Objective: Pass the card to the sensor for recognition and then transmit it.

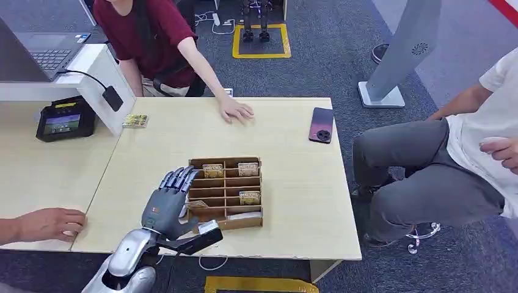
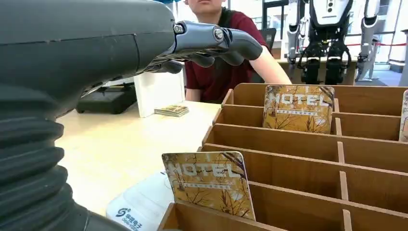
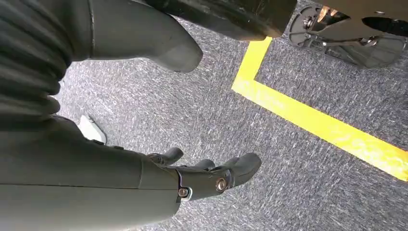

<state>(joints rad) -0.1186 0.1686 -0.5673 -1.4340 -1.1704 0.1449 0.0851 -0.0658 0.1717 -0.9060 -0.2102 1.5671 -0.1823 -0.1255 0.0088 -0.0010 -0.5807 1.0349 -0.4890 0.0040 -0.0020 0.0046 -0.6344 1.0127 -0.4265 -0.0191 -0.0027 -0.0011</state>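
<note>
A: Where does the left hand (image 1: 166, 201) sit, and what is its state?
B: It hovers over the counter (image 1: 293, 201) at the left edge of the wooden organizer (image 1: 226, 192), fingers (image 2: 226, 43) extended and spread, holding nothing. In the left wrist view the fingers reach out beside the tray's left edge, toward its back rows, without touching a card.

A: And the cards?
B: Several "HOTEL" cards stand upright in the organizer. The nearest card (image 2: 210, 183) leans in a compartment at the tray's near left corner, just beside the hand; a second card (image 2: 298, 108) stands in a row farther back. In the head view, two cards occupy the back row and one the right column, lower down. A small stack of cards (image 1: 135, 120) lies on the counter beside a white partition (image 1: 101, 85).

A: Where is the sensor?
B: A flat white device rests on the counter, right beside the organizer's left edge.

A: The right hand?
B: The right hand (image 3: 202, 175) hangs over grey carpet with a yellow floor line (image 3: 317, 125), fingers loosely apart, empty.

A: Other items?
B: A phone (image 1: 322, 124) lies near the far right edge. One person's hand (image 1: 235, 111) rests on the far side of the counter; another person's hand (image 1: 52, 223) rests at the near left; a seated person (image 1: 440, 171) is at the right.
</note>
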